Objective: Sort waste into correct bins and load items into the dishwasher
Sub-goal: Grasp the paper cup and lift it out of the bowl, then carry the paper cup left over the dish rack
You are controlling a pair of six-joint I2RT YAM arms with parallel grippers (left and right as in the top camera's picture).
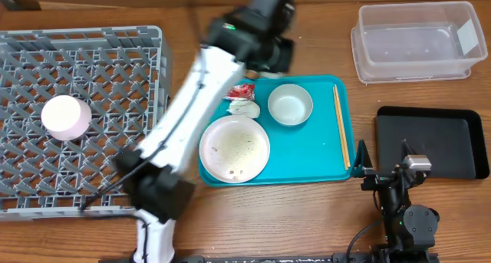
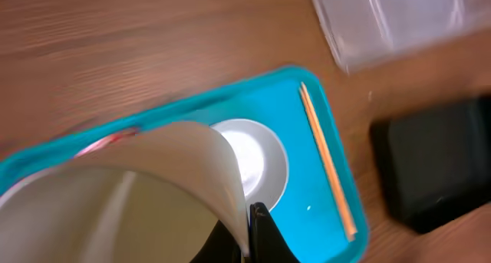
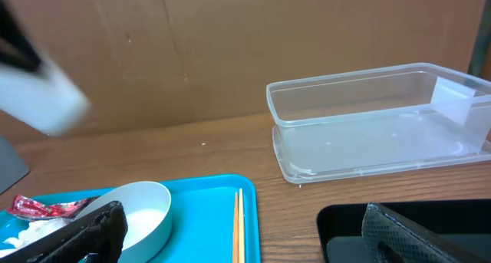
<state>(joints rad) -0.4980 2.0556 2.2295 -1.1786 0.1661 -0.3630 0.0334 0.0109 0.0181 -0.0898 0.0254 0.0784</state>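
**White cup [image 2: 115,194] pinched above the teal tray [image 1: 314,152]**

Overhead: the dish rack [image 1: 115,64] holds a pink cup [image 1: 66,116]. The teal tray carries the plate [image 1: 234,148], small white bowl [image 1: 290,104], chopsticks [image 1: 341,125], wrapper [image 1: 242,90] and tissue [image 1: 244,106].

Left wrist: only here, the left gripper [image 2: 253,232] is seen clamped on the white cup's rim.

Right wrist: the right gripper [image 3: 245,244] is spread wide, holding nothing, facing the clear tub [image 3: 376,117].

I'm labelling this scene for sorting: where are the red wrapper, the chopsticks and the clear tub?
red wrapper [image 1: 243,91], overhead view, middle of the shiny foil.
chopsticks [image 1: 341,125], overhead view, midway along the sticks.
clear tub [image 1: 414,44], overhead view, bare floor inside.
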